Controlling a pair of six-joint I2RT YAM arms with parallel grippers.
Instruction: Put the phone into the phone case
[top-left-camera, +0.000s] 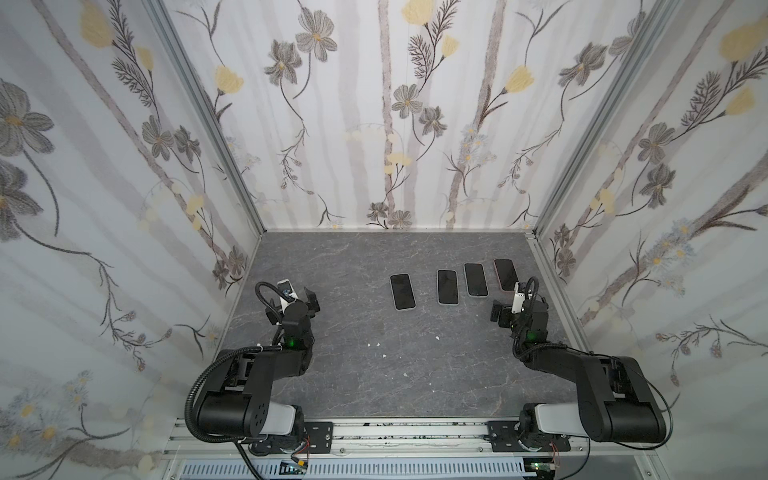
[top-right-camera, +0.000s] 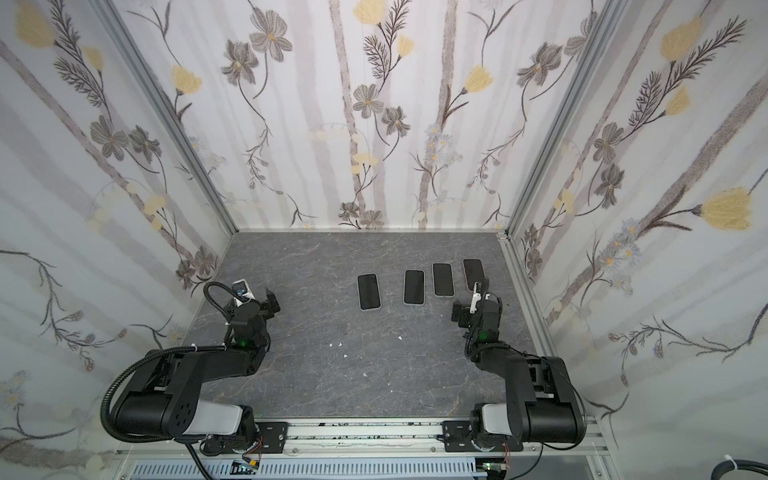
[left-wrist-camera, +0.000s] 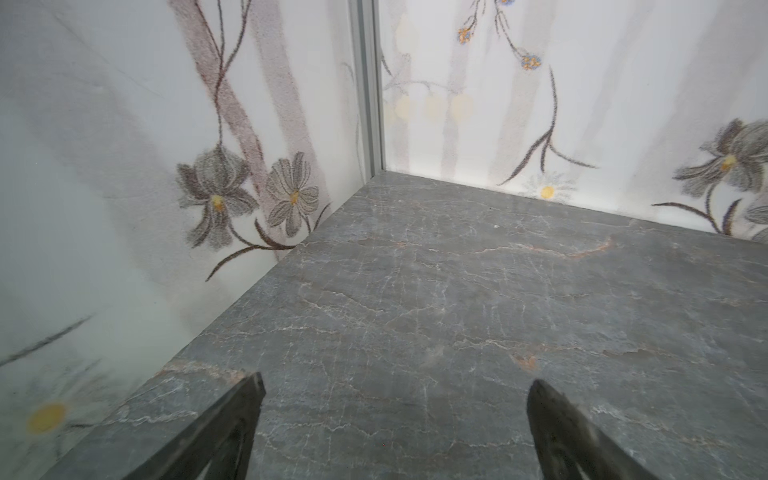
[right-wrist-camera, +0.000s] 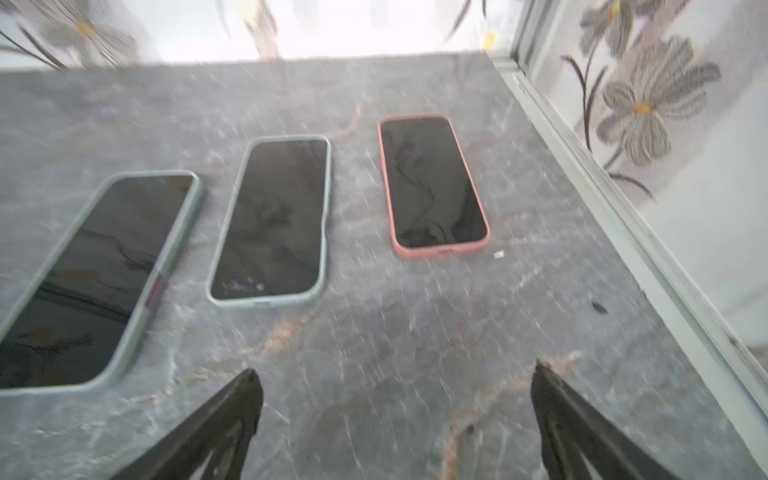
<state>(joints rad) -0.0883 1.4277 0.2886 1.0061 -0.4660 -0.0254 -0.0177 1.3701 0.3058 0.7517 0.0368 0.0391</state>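
Pink-cased phone partly behind right arm, green-cased phone cropped, white specks unidentifiable.

Phone screens: black, no text readable.
Wallpaper, upper part of frame: flowers only, no words.
Table: no sign or number.

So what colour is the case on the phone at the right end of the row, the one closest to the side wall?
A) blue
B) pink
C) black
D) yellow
B: in the right wrist view that phone shows a pink rim all round its dark screen.
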